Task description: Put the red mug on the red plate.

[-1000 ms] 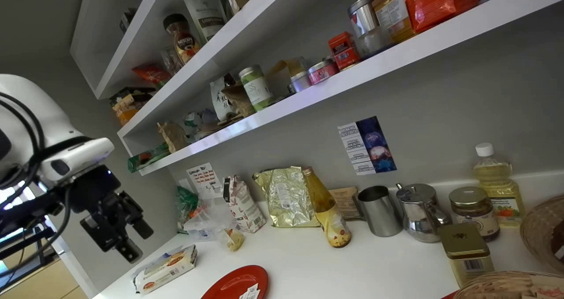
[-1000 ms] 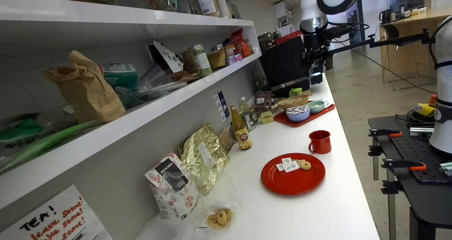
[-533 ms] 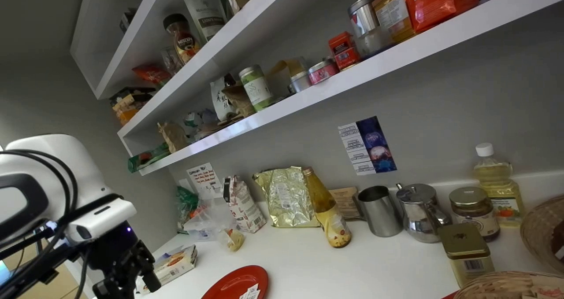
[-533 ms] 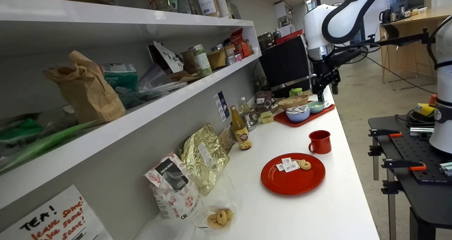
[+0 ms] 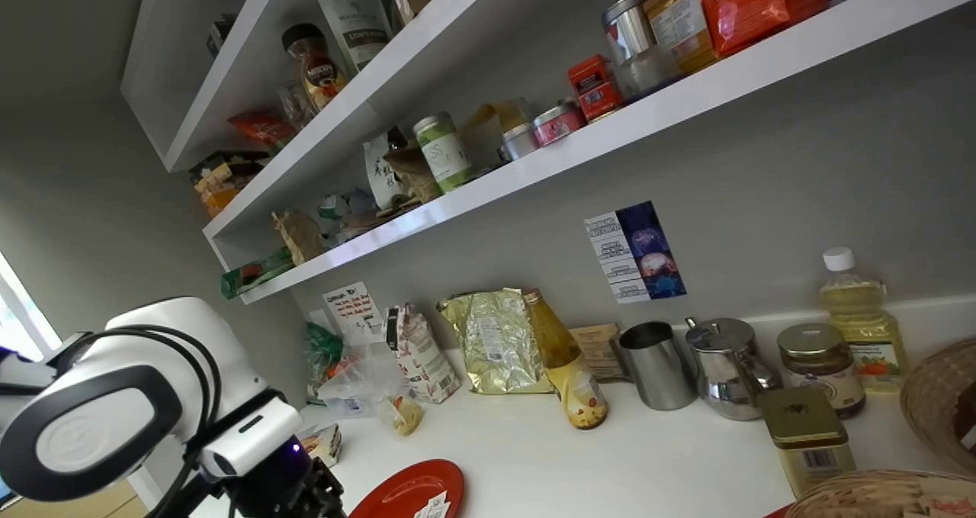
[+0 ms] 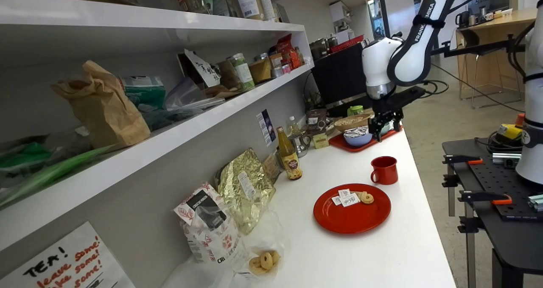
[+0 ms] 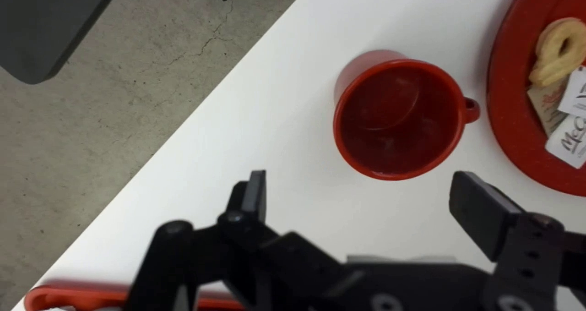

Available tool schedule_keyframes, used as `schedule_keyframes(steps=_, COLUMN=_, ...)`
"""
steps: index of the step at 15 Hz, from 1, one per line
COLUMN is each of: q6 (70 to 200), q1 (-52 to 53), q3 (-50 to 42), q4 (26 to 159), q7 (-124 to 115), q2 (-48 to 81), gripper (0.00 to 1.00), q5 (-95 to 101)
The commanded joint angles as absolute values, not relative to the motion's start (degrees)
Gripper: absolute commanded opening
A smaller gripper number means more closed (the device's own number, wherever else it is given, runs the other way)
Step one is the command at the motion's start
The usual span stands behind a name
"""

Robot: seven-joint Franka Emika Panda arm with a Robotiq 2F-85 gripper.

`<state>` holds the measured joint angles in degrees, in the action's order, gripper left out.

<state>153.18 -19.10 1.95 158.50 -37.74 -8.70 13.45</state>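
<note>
Red mug [image 7: 398, 118] stands beside red plate [image 6: 352, 221] — tool [image 7: 361, 199] spread wide.

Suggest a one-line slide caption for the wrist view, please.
Beyond the open gripper, a red mug stands upright on the white counter, its handle pointing toward the red plate.

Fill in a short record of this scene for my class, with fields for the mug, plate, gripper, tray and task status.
mug: red, upright on the counter, apart from the plate, handle towards it
plate: red, holding white packets and a ring biscuit
gripper: open, above the counter, holding nothing
tray: red, bearing a blue bowl topped with foil
status: mug not yet on the plate
</note>
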Motion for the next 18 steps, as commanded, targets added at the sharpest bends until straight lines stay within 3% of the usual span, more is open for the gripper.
schedule_keyframes(steps=1, q6=156.5, q1=-20.2, q3=-0.7, q4=156.1, q7=-45.0, q2=-1.4, gripper=1.00, q5=22.8)
schedule_keyframes(steps=8, q6=157.1, q1=-14.3, q3=-7.7, q4=151.4, q7=-46.0, q2=5.6, gripper=1.00, q5=22.4)
schedule_keyframes(steps=18, q6=156.2, q1=-8.2, q3=-8.4, q4=148.0, q7=-39.1, q2=10.5, gripper=1.00, q5=10.2)
